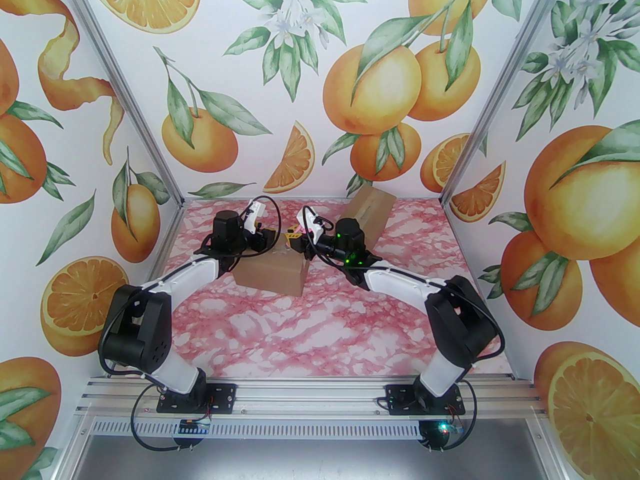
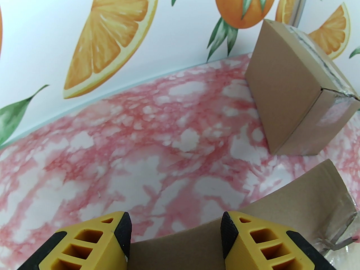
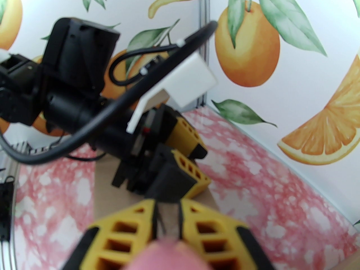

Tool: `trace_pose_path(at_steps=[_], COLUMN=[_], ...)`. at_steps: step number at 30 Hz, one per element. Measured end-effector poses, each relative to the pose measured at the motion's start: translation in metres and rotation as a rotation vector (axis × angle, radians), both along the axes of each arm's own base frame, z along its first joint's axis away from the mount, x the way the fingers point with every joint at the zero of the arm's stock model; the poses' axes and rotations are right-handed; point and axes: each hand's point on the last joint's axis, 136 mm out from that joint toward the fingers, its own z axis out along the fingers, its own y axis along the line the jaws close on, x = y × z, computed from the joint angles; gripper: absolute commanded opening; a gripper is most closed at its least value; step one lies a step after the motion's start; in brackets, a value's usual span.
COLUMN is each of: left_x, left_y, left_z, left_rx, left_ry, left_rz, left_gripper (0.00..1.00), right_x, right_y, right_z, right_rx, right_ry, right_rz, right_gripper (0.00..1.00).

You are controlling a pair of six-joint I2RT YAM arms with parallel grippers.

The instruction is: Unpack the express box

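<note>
The open express box (image 1: pixel 272 274) lies mid-frame in the top view on the desk (image 1: pixel 320 333). The left wrist view adds its raised flap (image 2: pixel 281 212) beyond the left hand (image 2: pixel 175 224), whose fingers stand apart and hold nothing. The right hand (image 3: pixel 167 215), nearly closed, pinches a blurred pink thing (image 3: pixel 166 253). A taped second box (image 1: pixel 371 210) stands just up-right.

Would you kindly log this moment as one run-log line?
left gripper: open over flap of near box | right gripper: shut on pink object | second box: at the back
</note>
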Motion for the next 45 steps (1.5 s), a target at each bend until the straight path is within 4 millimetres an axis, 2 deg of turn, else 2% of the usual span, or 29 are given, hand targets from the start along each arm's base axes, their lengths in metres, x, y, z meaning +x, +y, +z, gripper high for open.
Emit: trace_pose_path(at_steps=[21, 30, 38, 45], left_x=[0.000, -0.004, -0.015, -0.009], left_y=[-0.001, -0.001, 0.000, 0.002], left_z=[-0.004, -0.004, -0.003, -0.001], left_rx=[0.033, 0.039, 0.003, -0.037], left_ry=[0.042, 0.035, -0.013, -0.059], left_rz=[-0.013, 0.002, 0.119, 0.231], left_gripper=[0.54, 0.59, 0.61, 0.61], right_x=[0.003, 0.002, 0.002, 0.002], right_y=[-0.031, -0.034, -0.036, -0.037], right_z=[0.000, -0.003, -0.006, -0.004], right_rx=[-0.036, -0.062, -0.066, -0.072], right_ry=[0.000, 0.000, 0.013, 0.013], right_rz=[-0.033, -0.010, -0.003, 0.003], right_gripper=[0.00, 0.00, 0.00, 0.00])
